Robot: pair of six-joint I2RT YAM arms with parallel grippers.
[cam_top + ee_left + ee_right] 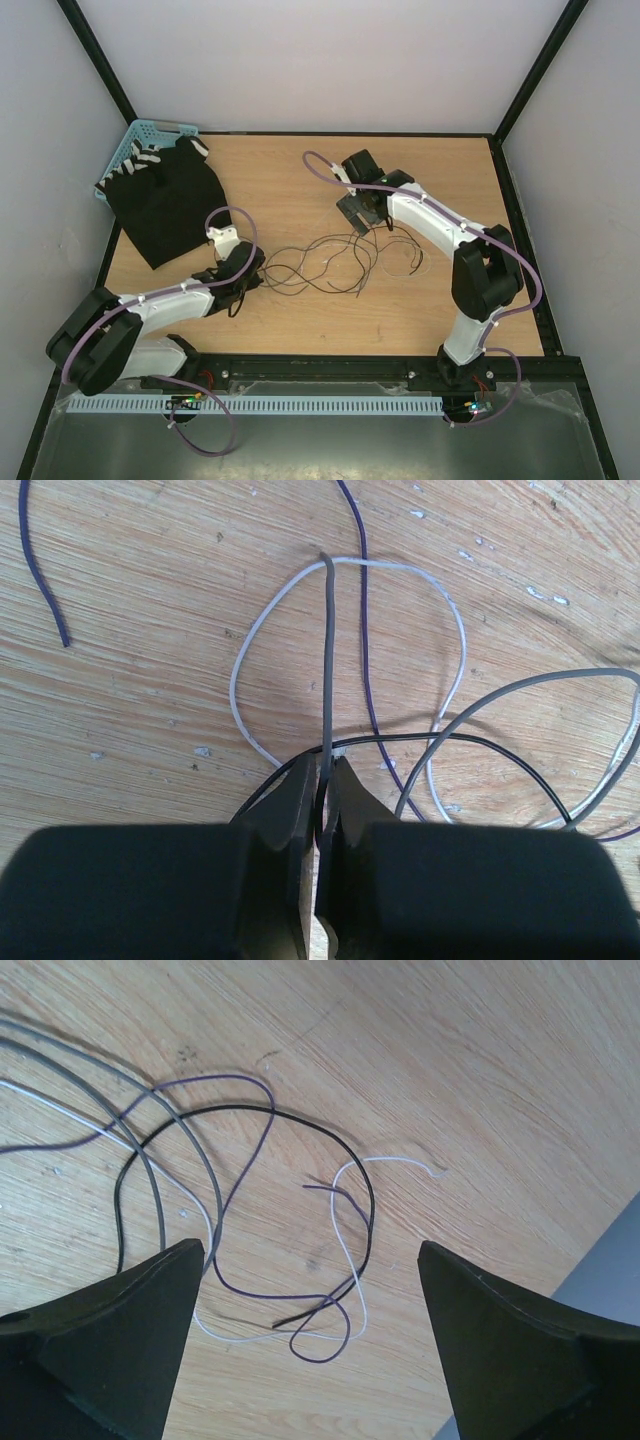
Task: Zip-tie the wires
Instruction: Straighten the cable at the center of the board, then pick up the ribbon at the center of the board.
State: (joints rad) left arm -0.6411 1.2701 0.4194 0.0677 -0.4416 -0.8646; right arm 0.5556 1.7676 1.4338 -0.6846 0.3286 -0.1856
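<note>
The wires (300,268) lie in a loose tangle of thin strands on the wooden table (300,330) between the arms. My left gripper (245,272) is at the tangle's left end. In the left wrist view it (323,772) is shut on a grey wire (328,660), with white (455,620), purple (364,630) and black (470,742) strands lying around it. My right gripper (365,215) hovers over the tangle's far right part. In the right wrist view it (310,1250) is open and empty above black (370,1200), purple (240,1185) and white (345,1250) strands. No zip tie shows.
A black cloth (165,205) lies at the far left, partly over a light blue basket (135,150). White walls and black frame posts enclose the table. A black rail (330,370) runs along the near edge.
</note>
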